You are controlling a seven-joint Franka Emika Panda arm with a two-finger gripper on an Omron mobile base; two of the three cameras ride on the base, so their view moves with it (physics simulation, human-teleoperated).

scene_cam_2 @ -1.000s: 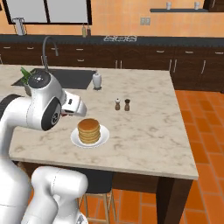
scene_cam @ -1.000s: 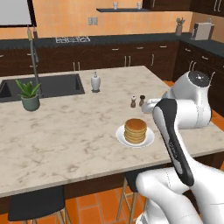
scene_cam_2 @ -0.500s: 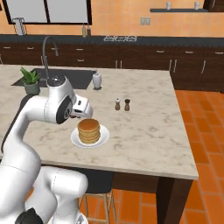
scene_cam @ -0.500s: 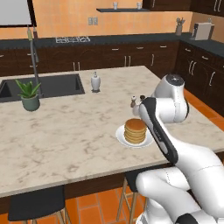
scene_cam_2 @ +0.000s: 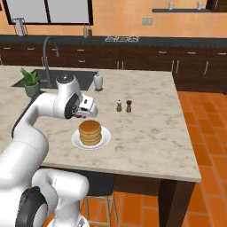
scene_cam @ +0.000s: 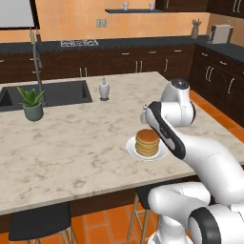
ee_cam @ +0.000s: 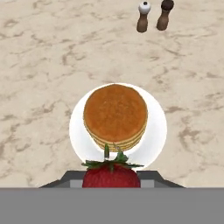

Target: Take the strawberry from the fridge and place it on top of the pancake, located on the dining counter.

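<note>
A stack of golden-brown pancake (ee_cam: 115,114) rounds sits on a white plate (ee_cam: 155,131) on the beige marbled dining counter (scene_cam: 71,143). My gripper (ee_cam: 111,178) is shut on the red strawberry (ee_cam: 111,175), whose green leaves point toward the plate. It hangs just above the plate's near rim, short of the stack's centre. In the right base view the gripper (scene_cam_2: 85,114) hovers just left of and above the pancake (scene_cam_2: 90,132). In the left base view the gripper (scene_cam: 144,116) is above the pancake (scene_cam: 147,142). The fridge is out of view.
Salt and pepper shakers (scene_cam_2: 123,106) stand beyond the plate. A white bottle (scene_cam: 104,89), a potted plant (scene_cam: 31,102), the black sink (scene_cam: 52,93) and its faucet (scene_cam: 37,57) lie farther left. Stools (scene_cam: 38,226) stand under the counter's near edge.
The arm has swung forward over the counter, carrying the hand and the strawberry from beside the plate to just above its near rim. The pancake and plate have stayed put.
</note>
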